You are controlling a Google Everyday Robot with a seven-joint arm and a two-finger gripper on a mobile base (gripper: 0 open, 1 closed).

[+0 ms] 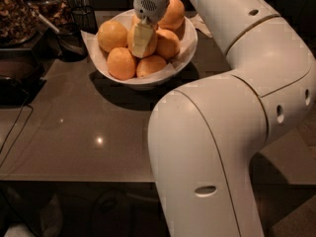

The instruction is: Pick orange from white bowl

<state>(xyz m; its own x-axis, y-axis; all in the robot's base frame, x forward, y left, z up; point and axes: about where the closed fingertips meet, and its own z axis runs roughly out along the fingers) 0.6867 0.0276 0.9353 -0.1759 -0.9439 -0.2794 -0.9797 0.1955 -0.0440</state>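
The white bowl [183,53] stands on the dark table at the back, piled with several oranges. My gripper [141,39] reaches down from above into the middle of the pile. It sits against the orange [153,44] in the centre, which it mostly covers. A big pale orange [112,35] lies to the left of the gripper, apart from it. Deeper-coloured fruits lie in front [121,63] and behind [174,13].
My white arm [222,132] fills the right half of the view and hides the table there. A small dark wire cup [85,19] and dark containers [19,14] stand to the left of the bowl. A cable [15,127] runs along the left edge.
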